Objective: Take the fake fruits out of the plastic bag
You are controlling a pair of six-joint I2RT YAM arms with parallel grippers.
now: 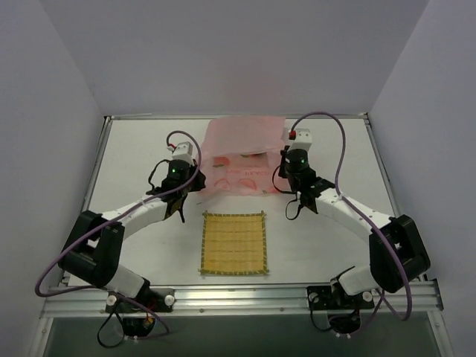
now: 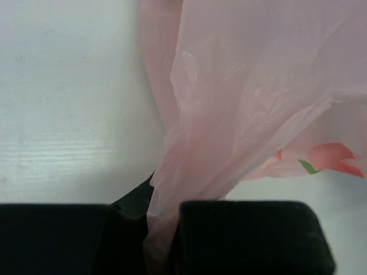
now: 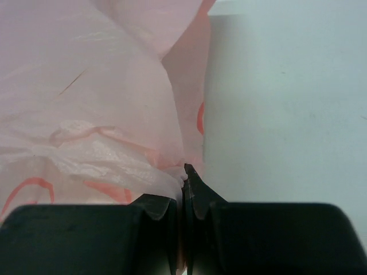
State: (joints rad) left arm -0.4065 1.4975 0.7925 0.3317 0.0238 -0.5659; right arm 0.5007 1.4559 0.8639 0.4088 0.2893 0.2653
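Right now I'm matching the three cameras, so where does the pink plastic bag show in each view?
Top external: plastic bag centre, far half of the table.
Left wrist: fills the right, pinched in the left tool.
Right wrist: fills the left, pinched in the right tool.
Shared landmark: the white table beside the bag.

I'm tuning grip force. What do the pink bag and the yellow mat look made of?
The pink bag looks like thin translucent plastic film, creased and bunched. The yellow mat seems bamboo or straw slats, matte, given its ribbed grid.
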